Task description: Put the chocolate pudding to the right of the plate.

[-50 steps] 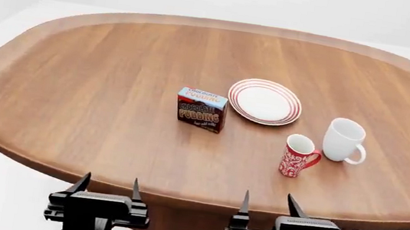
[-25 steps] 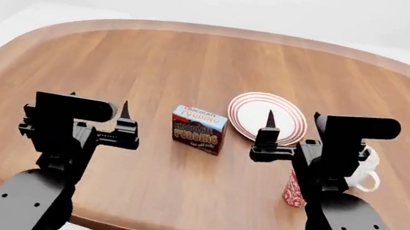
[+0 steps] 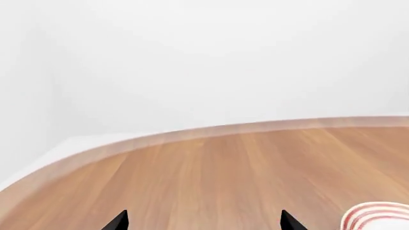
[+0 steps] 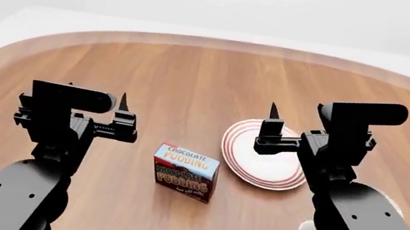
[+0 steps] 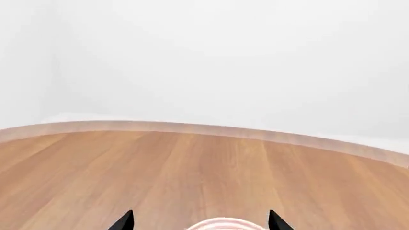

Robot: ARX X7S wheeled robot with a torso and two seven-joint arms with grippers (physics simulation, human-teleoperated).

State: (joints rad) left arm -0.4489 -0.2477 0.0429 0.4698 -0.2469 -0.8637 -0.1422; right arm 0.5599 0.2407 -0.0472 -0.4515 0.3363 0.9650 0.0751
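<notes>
Both arms are raised in front of the torso, forearms rising from the lower corners at about 7 and 5 o'clock in the head view. The left gripper (image 4: 94,109) and the right gripper (image 4: 298,130) point toward 12 o'clock, jaws spread wide, nothing between them.

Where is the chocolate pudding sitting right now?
In the head view, the chocolate pudding stands on the table, just left of the plate, a little nearer the robot and not touching it, unheld, between the two arms.
</notes>
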